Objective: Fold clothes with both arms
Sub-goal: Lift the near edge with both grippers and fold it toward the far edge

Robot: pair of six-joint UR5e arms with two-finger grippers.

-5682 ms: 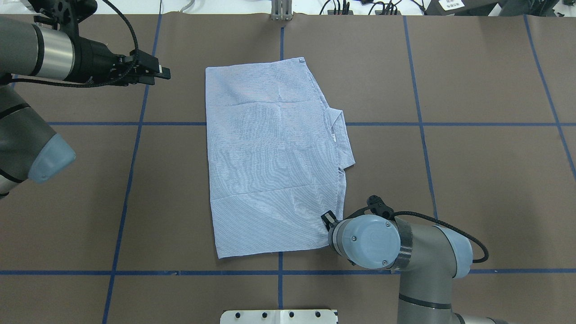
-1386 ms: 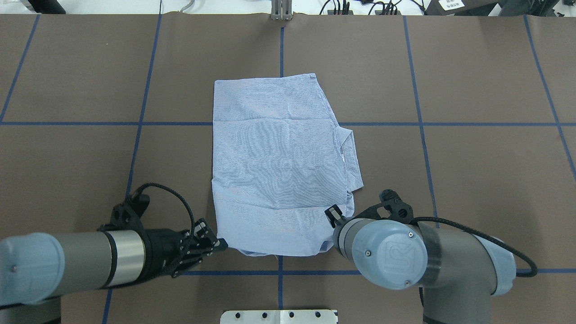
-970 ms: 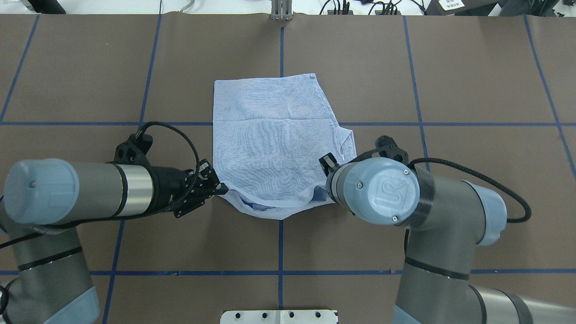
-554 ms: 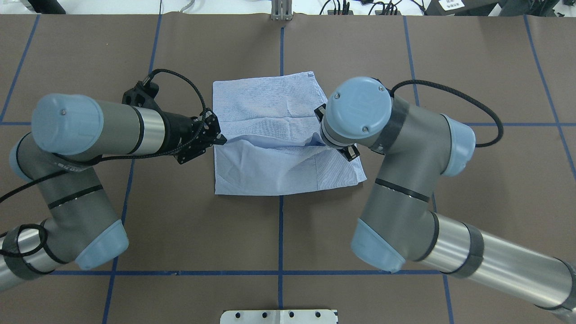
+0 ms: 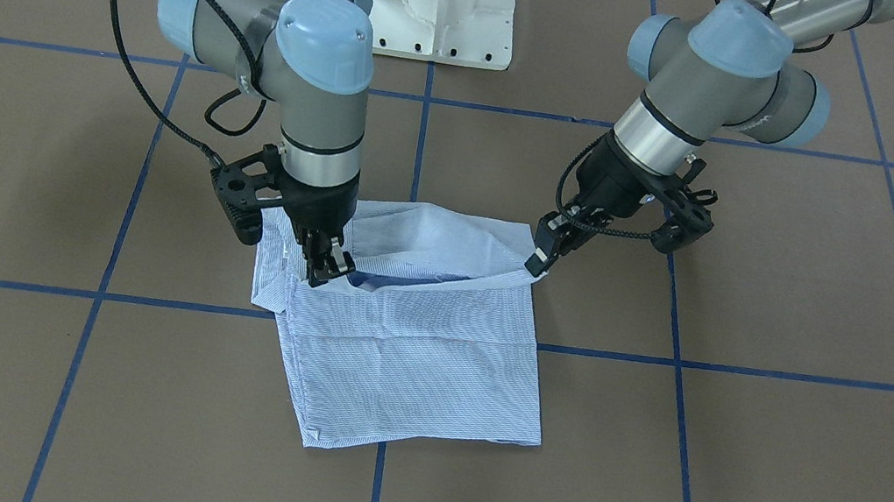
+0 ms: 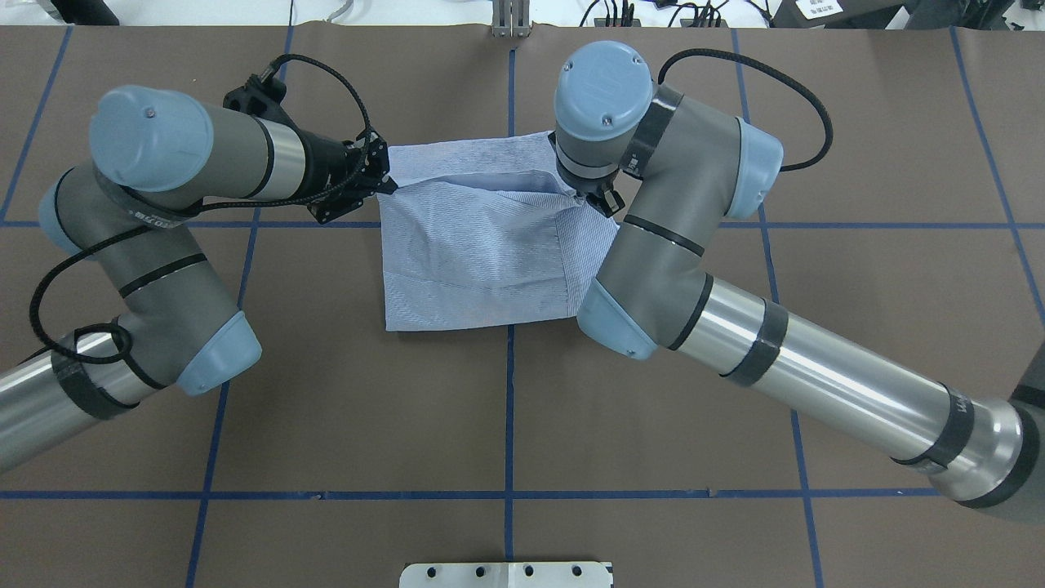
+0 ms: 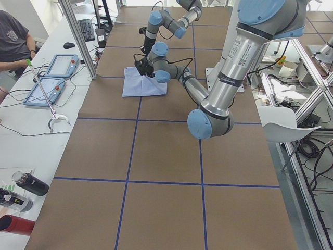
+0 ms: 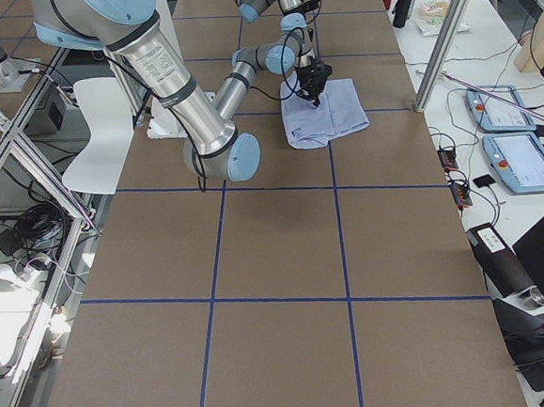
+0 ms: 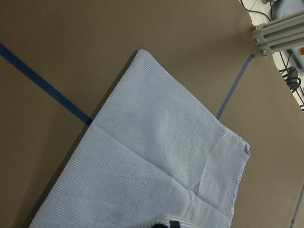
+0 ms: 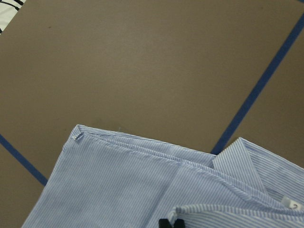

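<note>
Between left black two-finger gripper and right black two-finger gripper: light blue and white fine-striped fabric shirt, folded; one edge lifted, rest flat beneath them.
Left gripper: pinching the lifted edge's corner.
Right gripper: pinching its opposite corner, collar just beside.
Support: flat brown table with blue tape grid.

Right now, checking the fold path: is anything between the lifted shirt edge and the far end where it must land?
Nothing visible. The left tool and right tool pinch the shirt by its raised edge; its far end lies flat and bare, with only table beyond.
</note>
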